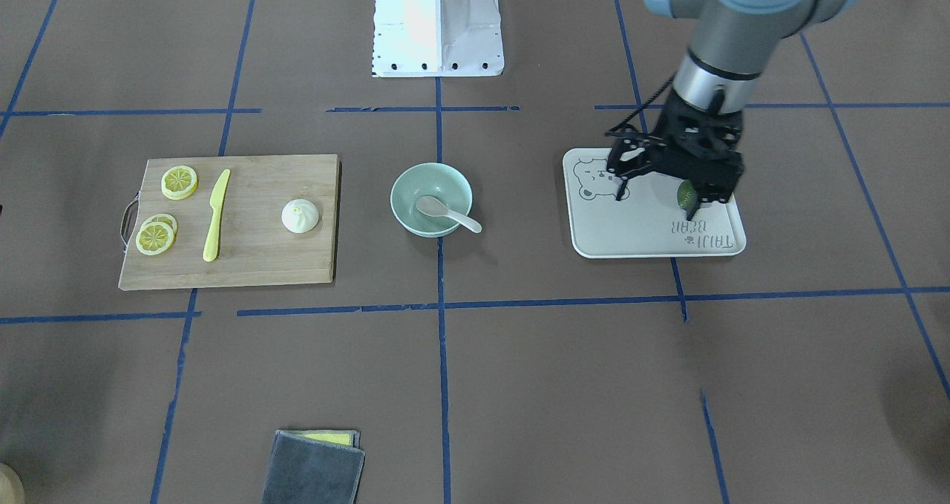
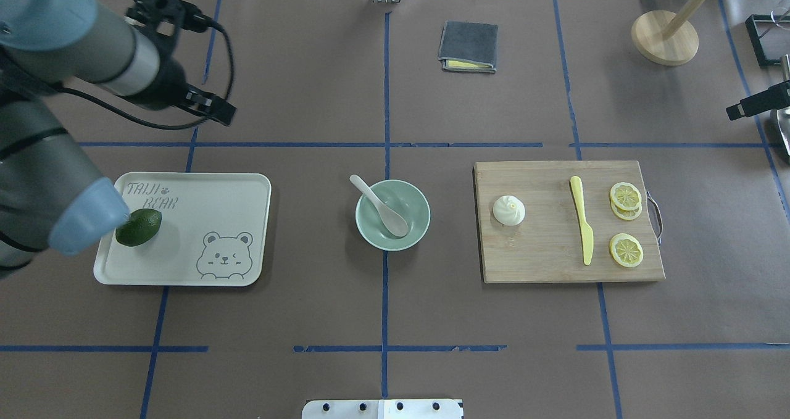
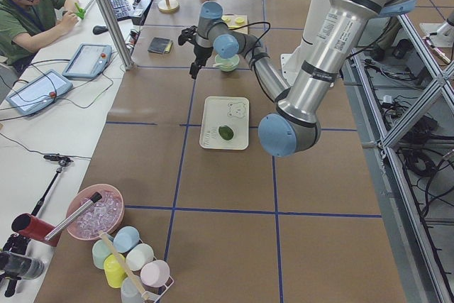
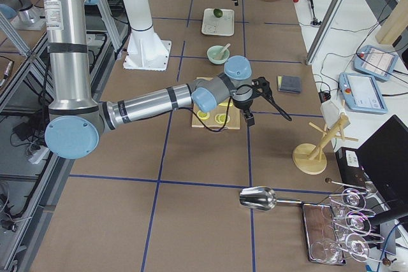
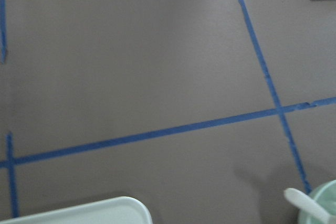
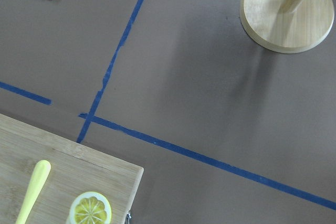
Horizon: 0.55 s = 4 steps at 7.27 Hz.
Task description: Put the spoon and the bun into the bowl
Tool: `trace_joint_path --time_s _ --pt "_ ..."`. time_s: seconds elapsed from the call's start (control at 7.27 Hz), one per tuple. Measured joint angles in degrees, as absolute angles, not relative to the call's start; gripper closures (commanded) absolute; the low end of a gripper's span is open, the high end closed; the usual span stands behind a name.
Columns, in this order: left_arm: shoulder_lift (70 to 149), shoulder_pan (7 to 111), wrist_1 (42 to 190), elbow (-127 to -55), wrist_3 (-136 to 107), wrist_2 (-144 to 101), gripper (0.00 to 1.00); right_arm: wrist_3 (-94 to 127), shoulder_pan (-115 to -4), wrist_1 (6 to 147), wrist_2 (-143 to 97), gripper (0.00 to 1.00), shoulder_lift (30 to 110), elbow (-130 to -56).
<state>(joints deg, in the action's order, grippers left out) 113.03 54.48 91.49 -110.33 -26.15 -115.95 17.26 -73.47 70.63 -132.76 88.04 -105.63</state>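
Two task things lie apart on the brown paper table top. The spoon (image 2: pixel 386 206), pale smooth plastic, rests inside the bowl (image 2: pixel 421 224) with its oval scoop on the bottom and its short handle sticking out over the rim. The bowl is round, plain and mint green, and stands alone at the table's middle. The bun (image 2: pixel 508 210), a white dome with a pleated top, sits on the bamboo cutting board (image 2: pixel 543 261), well apart from the bowl, with bare board all around it. A yellow plastic knife (image 2: pixel 582 221) and lemon slices (image 2: pixel 626 195) lie further along the board.

We see the left gripper (image 1: pixel 657 201) raised above the table beyond the pale rounded tray (image 2: pixel 241 187). Its two fingertips are spread wide and carry nothing. A dark green lime (image 2: pixel 141 226) lies on that tray, partly covered by the arm's blue joint in the overhead view.

The right gripper (image 2: pixel 754 104) is cut off at the overhead view's edge, but its jaws stand wide open.
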Motion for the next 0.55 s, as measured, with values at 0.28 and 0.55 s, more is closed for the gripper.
trace_joint_path --time_s 0.28,0.55 --pt "104.92 69.85 91.69 -107.01 -4.66 -125.06 0.0 18.14 -70.42 70.62 -133.02 0.0 87.83 -108.68" --pt "97.08 81.82 91.27 -101.29 10.76 -130.06 0.0 25.06 -66.65 71.2 -133.0 0.0 85.13 -111.23"
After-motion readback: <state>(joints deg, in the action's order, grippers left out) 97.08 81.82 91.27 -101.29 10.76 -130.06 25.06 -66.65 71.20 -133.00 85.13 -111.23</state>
